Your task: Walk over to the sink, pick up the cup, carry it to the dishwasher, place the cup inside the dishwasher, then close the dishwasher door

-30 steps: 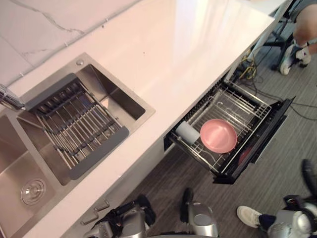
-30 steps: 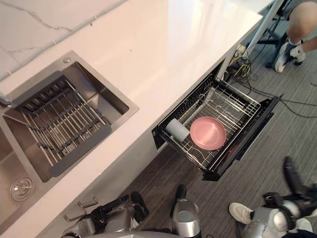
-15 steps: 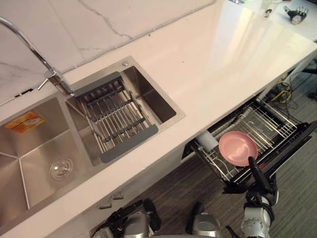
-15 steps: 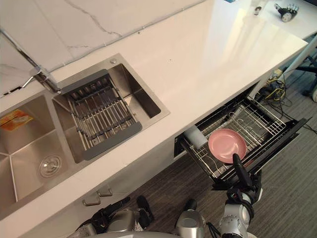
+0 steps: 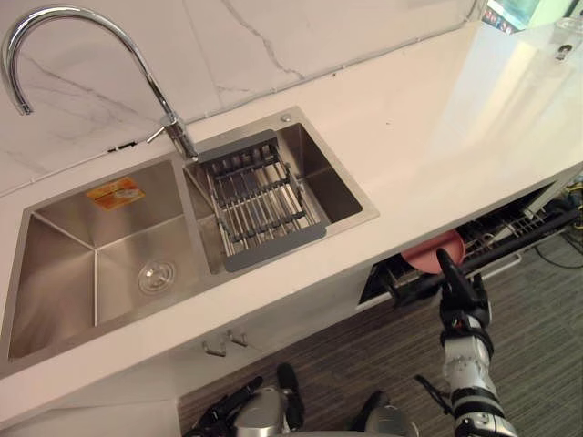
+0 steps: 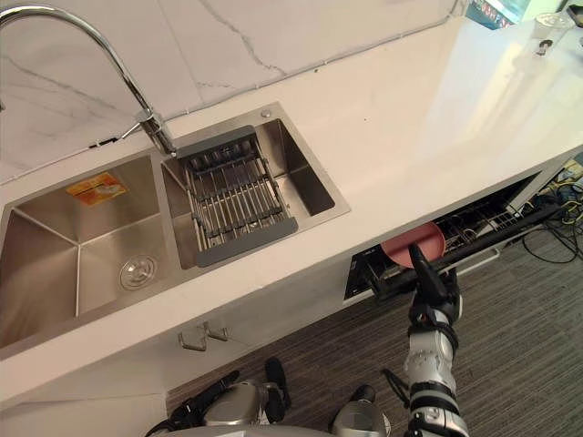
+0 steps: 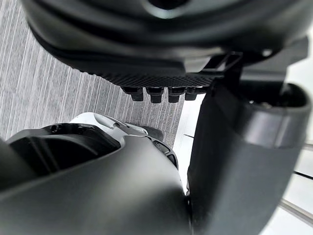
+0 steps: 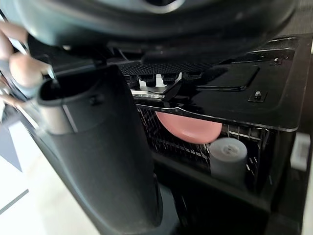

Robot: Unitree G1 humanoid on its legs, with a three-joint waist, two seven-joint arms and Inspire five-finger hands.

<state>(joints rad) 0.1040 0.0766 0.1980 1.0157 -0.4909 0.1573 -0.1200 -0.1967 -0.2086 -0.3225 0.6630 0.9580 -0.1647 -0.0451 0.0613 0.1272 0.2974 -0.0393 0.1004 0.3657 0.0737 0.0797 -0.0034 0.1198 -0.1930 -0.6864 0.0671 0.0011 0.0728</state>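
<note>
Right hand (image 5: 461,293), fingers straight, is up against the dishwasher door (image 8: 234,100); cup (image 8: 229,157) sits inside right next to the pink plate (image 8: 188,128).

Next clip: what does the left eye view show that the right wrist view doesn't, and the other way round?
Extra in the left eye view: the faucet, the double sink with a drying rack across its right basin, and the white countertop.

Extra in the right wrist view: the pale cup, already inside the dishwasher beside the pink bowl.

Both: the pink bowl, the partly open dishwasher, and the right hand, fingers straight, raised to the dishwasher's dark front.
</note>
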